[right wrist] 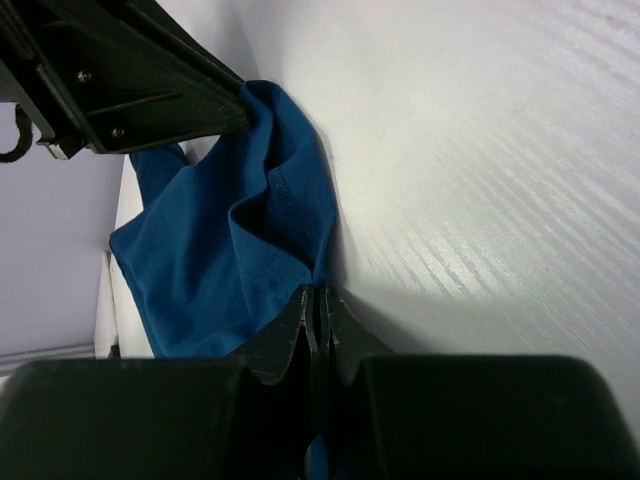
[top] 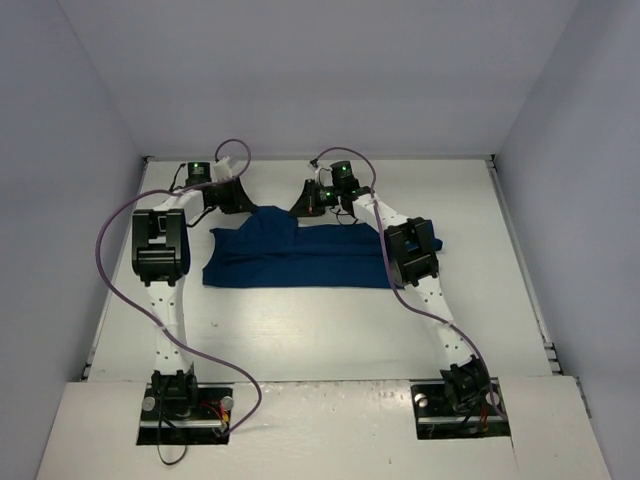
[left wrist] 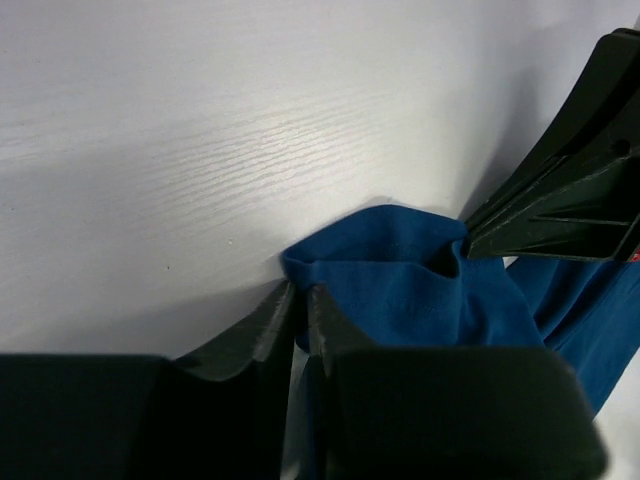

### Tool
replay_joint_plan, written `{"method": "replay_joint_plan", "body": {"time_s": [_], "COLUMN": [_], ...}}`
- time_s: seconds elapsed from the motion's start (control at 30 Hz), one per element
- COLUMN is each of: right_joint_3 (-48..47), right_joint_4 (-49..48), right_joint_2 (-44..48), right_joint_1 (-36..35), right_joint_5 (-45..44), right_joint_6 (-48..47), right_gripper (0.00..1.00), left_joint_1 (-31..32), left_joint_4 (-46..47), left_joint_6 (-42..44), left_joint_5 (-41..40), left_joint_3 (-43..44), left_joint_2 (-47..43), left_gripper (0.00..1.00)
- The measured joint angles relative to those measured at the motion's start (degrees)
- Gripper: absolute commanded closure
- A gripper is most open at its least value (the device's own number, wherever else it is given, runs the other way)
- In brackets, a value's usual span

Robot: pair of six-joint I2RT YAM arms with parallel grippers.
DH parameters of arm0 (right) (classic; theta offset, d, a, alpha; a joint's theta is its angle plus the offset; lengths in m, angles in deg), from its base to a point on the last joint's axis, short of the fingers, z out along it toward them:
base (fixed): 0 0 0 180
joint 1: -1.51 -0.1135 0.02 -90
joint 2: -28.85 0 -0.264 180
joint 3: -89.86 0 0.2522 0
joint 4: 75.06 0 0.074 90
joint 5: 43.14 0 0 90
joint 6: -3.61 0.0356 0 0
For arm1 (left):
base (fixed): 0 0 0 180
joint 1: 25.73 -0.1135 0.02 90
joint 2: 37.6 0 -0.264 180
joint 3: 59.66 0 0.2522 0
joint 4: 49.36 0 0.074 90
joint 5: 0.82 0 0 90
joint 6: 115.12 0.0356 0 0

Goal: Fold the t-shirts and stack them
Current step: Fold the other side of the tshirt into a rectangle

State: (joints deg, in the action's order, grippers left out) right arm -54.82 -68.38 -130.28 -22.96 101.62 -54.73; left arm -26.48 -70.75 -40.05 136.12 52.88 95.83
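The shirt (top: 300,260) lies on the white table (top: 300,330), roughly mid-table and towards the far side. It is gathered into a long band running left to right between the two arms. It is soft navy cloth, smooth along its near edge and rumpled into a raised hump at its far left corner. Only plain blue fabric shows. The tabletop has a fine wood-grain texture, seen best from the wrists, and pale walls close it in on three sides. The left gripper (left wrist: 300,298) has its dark, wedge-shaped fingers drawn almost together. A folded lip of the shirt is caught at their tips, and a stitched hem curls just beyond them. The right gripper (right wrist: 318,298) is clenched tight, its fingers meeting on another bit of the same edge, and the cloth rises from it in a soft ridge. Each wrist view shows the other gripper's black tip touching the bunched fabric, so the two pinches sit near each other. How much cloth lies between either pair of fingers is hidden by the fingers themselves. Both wrist views cut off most of the shirt. Purple cables (top: 112,262) loop along the arms.
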Motion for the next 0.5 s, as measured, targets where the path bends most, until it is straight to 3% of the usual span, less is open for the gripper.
{"method": "replay_joint_plan", "body": {"time_s": [0.07,0.33,0.5], "right_joint_3": [0.0,0.0,2.31], "right_joint_4": [-0.1,0.2,1.24], "right_joint_2": [-0.02,0.2,2.82], "right_joint_1": [-0.02,0.0,-0.02], "right_joint_5": [0.32,1.49,2.77], "right_joint_6": [-0.05,-2.33,-5.4], "right_gripper": [1.0,1.0,1.0], "left_joint_1": [0.0,0.0,0.0], "left_joint_4": [0.0,-0.66,-2.46], "left_joint_6": [-0.14,1.22,4.56], "left_joint_5": [0.41,0.92,1.89], "left_joint_3": [0.35,0.42,-1.2], "left_joint_2": [0.47,-0.03,-4.78], "left_gripper": [1.0,1.0,1.0]}}
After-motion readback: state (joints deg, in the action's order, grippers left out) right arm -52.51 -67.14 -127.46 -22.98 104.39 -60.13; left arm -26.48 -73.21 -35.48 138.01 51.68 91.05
